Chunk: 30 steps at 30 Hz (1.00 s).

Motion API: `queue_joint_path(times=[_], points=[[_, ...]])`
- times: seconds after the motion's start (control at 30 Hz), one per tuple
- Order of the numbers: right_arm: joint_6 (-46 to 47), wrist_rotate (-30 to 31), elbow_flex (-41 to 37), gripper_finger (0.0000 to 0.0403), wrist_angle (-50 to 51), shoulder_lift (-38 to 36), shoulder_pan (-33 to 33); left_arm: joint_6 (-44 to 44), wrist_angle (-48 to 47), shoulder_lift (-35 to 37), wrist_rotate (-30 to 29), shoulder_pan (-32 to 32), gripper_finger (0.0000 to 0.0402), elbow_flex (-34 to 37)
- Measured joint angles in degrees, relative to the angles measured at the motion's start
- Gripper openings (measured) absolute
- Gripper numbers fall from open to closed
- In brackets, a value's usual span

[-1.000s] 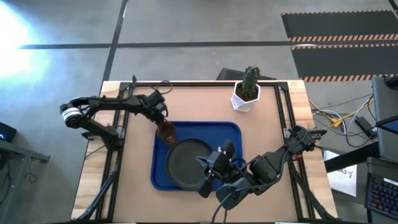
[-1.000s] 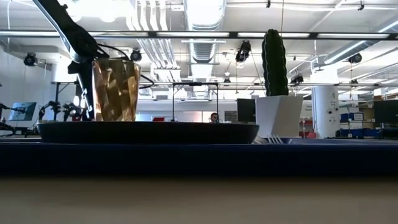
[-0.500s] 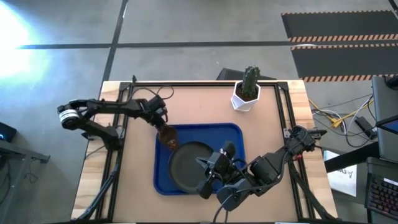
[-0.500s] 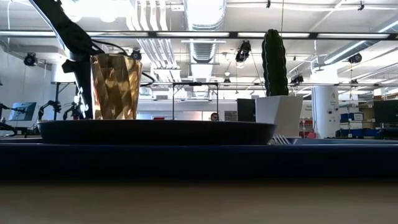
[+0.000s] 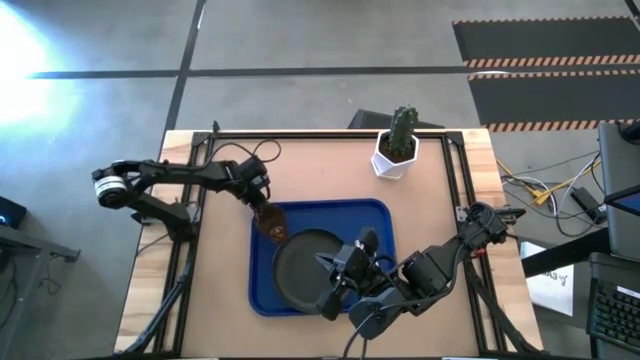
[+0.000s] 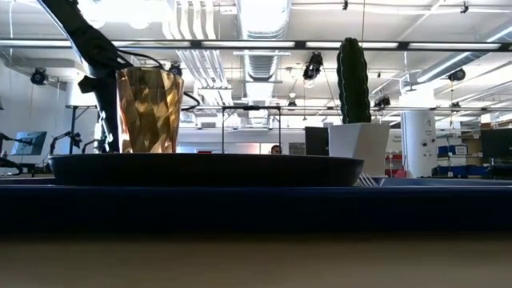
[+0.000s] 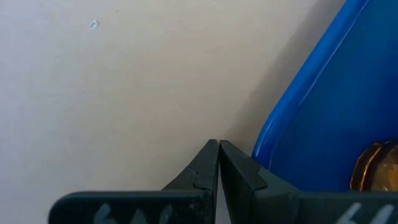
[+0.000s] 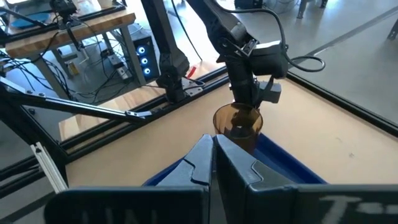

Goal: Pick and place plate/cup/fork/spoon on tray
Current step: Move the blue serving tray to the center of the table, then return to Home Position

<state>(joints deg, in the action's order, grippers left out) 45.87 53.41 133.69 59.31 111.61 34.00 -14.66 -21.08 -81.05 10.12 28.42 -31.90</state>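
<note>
Cup (image 5: 269,221) upright in tray (image 5: 375,215) corner, beside plate (image 5: 305,268). Left gripper (image 5: 259,200) just beside cup, jaws pressed together, empty. Right gripper (image 5: 336,283) over plate, jaws likewise closed. Fork and spoon unseen.

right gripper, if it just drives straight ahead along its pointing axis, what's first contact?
Most likely the cup. In the right wrist view the right gripper, fingers together, points at it over the tray, with the left gripper above the cup. Depth is unclear; a downward tilt could catch the plate first.
</note>
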Motion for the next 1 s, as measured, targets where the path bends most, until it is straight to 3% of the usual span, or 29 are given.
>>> queue_joint_path(times=[0.3,0.6,0.77,1.0], points=[[0.0,-1.1,0.0,0.0009,0.0,0.0,0.0,1.9,-0.4,3.7,-2.2,0.0,0.0,-0.6],[-1.9,-1.2,0.0,0.0009,0.5,0.0,0.0,5.0,-7.5,12.8,-13.0,2.6,0.0,-2.3],[-2.6,-1.2,0.0,0.0009,2.3,0.0,0.0,4.8,-10.3,19.3,-13.7,3.6,0.0,-2.3],[7.6,-1.0,0.0,0.0009,14.0,0.0,-0.7,3.2,-13.0,31.4,-13.2,3.7,0.0,-4.0]])
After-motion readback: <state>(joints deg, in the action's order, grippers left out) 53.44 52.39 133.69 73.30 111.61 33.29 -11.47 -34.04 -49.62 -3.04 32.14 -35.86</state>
